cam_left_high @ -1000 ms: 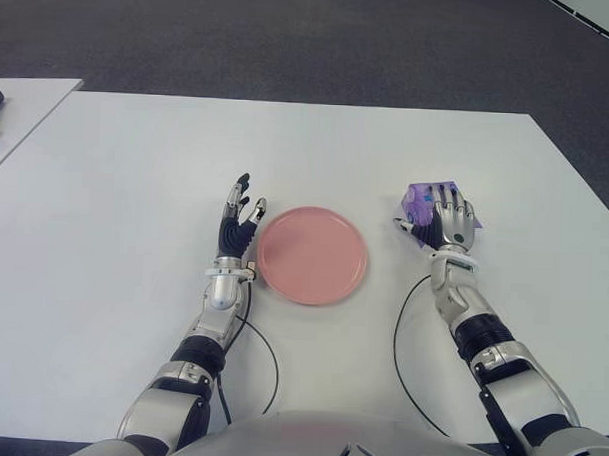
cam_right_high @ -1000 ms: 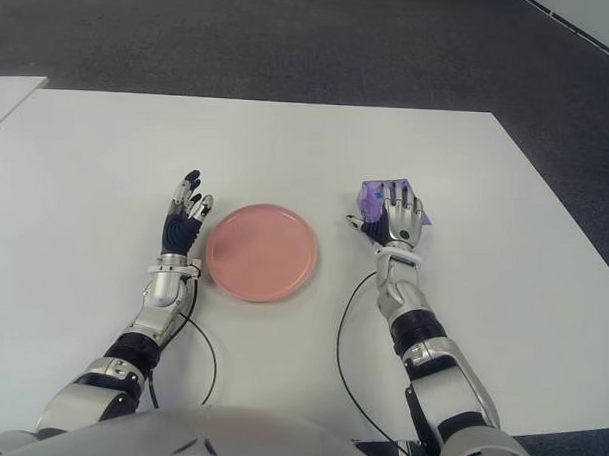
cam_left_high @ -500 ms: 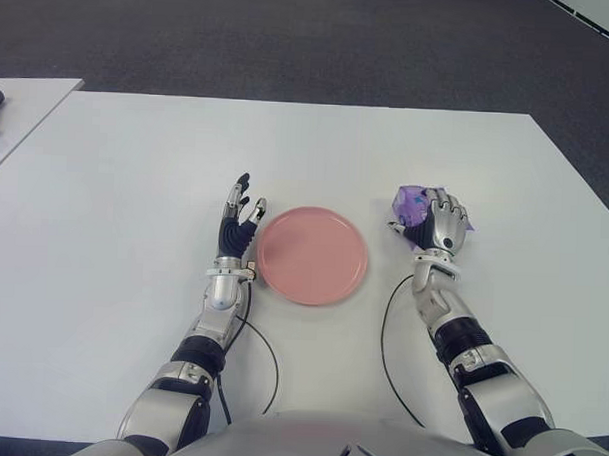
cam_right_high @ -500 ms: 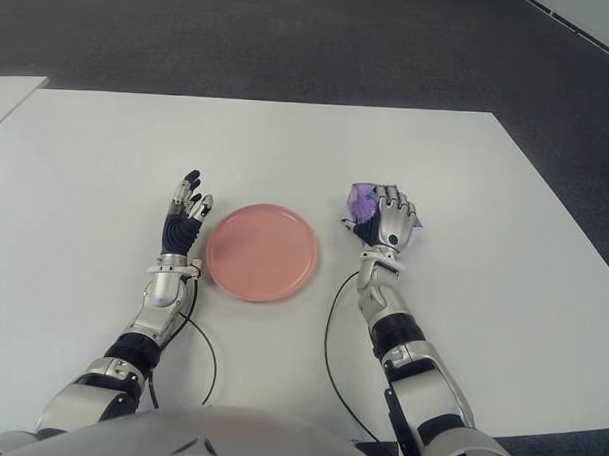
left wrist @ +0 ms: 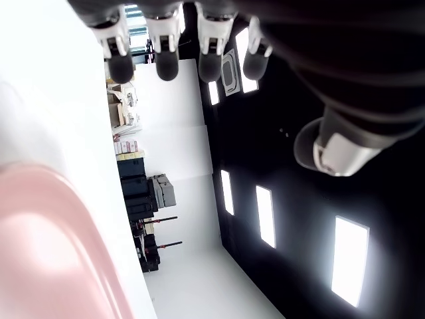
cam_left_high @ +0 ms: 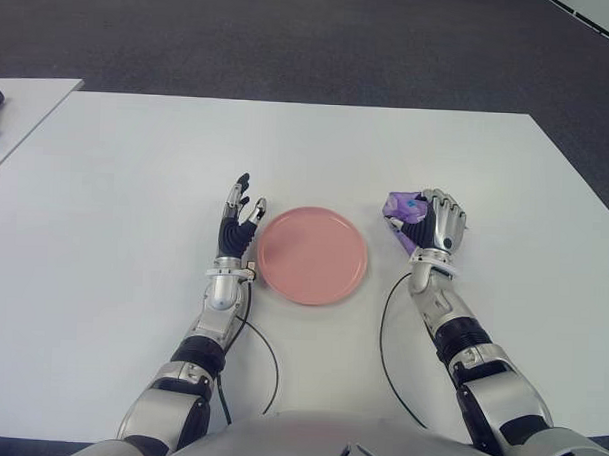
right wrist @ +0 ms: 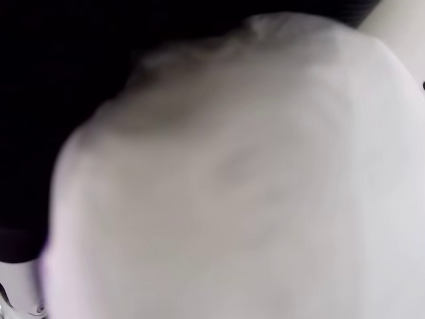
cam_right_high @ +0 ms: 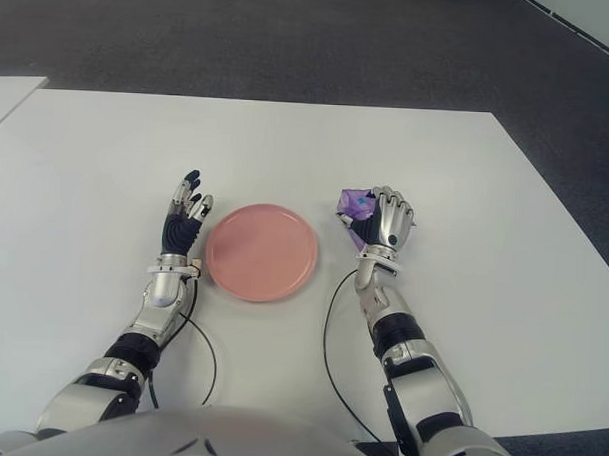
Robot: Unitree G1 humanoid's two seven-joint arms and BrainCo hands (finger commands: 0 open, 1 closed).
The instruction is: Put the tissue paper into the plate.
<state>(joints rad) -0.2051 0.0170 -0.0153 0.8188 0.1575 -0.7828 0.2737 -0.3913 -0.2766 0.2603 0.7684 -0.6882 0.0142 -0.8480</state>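
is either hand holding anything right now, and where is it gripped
The right hand is curled around the purple tissue paper, which sticks out on the side nearest the pink plate. The left hand is open, holding nothing.

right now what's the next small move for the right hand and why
Probably carry the right hand sideways toward the robot's left, until it is over the pink plate. Its fingers are curled around the purple tissue pack, which sits beside the plate, not above it. The left hand shows open at the plate's other side.
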